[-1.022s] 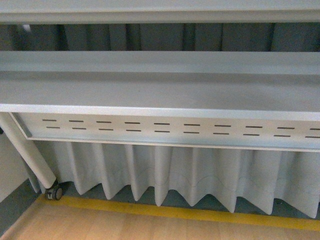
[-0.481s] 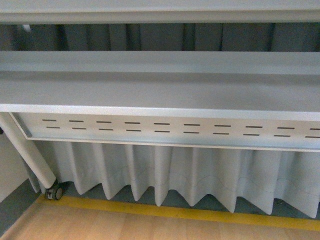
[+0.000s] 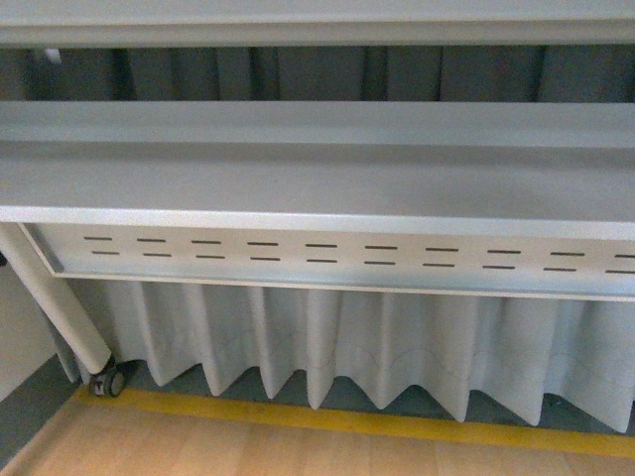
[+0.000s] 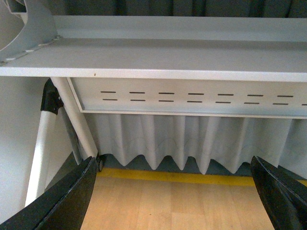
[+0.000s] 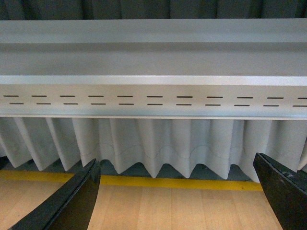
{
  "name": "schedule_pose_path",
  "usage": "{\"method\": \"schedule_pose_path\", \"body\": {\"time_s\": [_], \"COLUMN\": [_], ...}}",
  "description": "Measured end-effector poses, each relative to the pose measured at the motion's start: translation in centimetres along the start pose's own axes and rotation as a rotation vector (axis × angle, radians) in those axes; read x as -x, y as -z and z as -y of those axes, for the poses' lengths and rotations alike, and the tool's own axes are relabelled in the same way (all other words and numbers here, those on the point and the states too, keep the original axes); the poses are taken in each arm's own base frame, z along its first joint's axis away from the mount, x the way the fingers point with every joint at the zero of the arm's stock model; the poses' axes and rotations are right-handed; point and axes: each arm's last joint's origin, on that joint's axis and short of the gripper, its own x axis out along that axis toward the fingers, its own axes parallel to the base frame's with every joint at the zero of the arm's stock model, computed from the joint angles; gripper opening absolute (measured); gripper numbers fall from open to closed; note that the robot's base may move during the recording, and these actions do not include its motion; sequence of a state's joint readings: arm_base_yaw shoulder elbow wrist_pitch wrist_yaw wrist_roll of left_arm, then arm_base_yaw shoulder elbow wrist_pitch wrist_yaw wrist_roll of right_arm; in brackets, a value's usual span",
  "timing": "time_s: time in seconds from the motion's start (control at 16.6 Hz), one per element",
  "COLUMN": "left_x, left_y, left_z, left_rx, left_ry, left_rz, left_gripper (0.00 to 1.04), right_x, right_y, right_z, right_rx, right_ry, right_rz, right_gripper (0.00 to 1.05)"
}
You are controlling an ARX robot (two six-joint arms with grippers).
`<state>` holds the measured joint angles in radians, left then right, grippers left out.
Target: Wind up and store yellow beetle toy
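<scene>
Hardly anything has moved since a second ago: in the front view the rows of slots in the slotted panel (image 3: 327,253) sit at the same place in the frame, and they match the picture from half a second ago. Everything else lies as it did.

That view shows a grey table top (image 3: 298,183) with the pale panel under its front edge. Below the panel hangs a pleated white curtain (image 3: 347,342). Its hem ends just above a yellow floor line (image 3: 298,415) that borders the wooden floor (image 3: 248,448). At the left a slanted white table leg (image 3: 60,307) runs down to a small caster wheel (image 3: 107,381). Above the table top a second grey shelf edge (image 3: 298,28) crosses the frame, with a dark curtain (image 3: 298,74) behind it. Neither arm shows in this view.

The left wrist view looks at the same table and curtain. The left gripper (image 4: 172,160) is spread wide, its black fingers (image 4: 67,199) sitting at the picture's two lower corners with nothing between them. The right gripper (image 5: 176,159) is likewise spread wide and holds nothing, its black fingers (image 5: 72,201) framing the curtain and yellow line.

Where the yellow beetle toy is cannot be told from these views.
</scene>
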<state>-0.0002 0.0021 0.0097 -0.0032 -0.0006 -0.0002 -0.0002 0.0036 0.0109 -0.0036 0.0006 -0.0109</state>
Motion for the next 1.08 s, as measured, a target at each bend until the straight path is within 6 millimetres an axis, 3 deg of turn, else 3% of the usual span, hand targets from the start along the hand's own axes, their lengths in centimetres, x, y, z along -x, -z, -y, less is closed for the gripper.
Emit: {"method": "schedule_pose_path", "body": {"time_s": [1.08], "left_x": [0.0], "left_y": [0.01], "left_z": [0.0], "left_rx": [0.0], "left_ry": [0.0], "left_rz": [-0.001], "left_gripper": [0.98], "right_x": [0.0], "right_y": [0.01], "right_z": [0.0], "right_rx": [0.0], "right_ry": [0.0], "right_rz": [-0.001], "right_gripper": [0.98]}}
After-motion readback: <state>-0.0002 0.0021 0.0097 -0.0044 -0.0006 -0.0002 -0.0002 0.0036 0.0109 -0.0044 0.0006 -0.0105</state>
